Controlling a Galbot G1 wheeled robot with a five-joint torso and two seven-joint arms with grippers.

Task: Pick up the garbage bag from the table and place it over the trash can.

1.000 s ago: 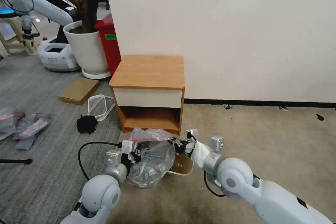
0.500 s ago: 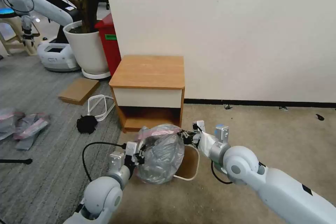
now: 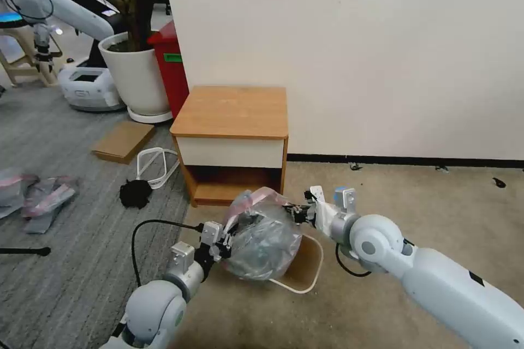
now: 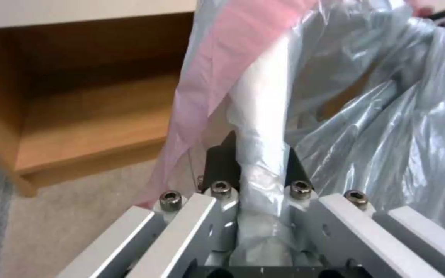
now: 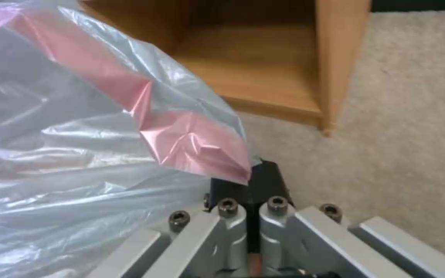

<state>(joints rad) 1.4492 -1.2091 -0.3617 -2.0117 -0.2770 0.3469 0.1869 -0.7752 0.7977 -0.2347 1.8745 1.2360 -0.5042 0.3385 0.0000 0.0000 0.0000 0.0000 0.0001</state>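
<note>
Plastic is pinched in both grippers. The left gripper is closed on a bunched fold of the garbage bag, the film seen gathered between its fingers in the left wrist view. The right gripper is closed on the opposite side of the pinkish-red rim, the rim's corner caught at its black fingertips.

Between the two grippers the garbage bag is held stretched and ballooned, its long axis running from one gripper across to the other, the rim uppermost and the grey body sagging below.

Directly beneath the bag, and a little toward the right gripper's side, the trash can is seen with part of its cream rim and brown inside uncovered; the rest is hidden by the bag. The bag appears to hang just over the opening, not yet drawn round the rim. Judged from this, the right gripper is nearer the uncovered rim.

Beyond both grippers the table stands against the wall, the bag already off it.
</note>
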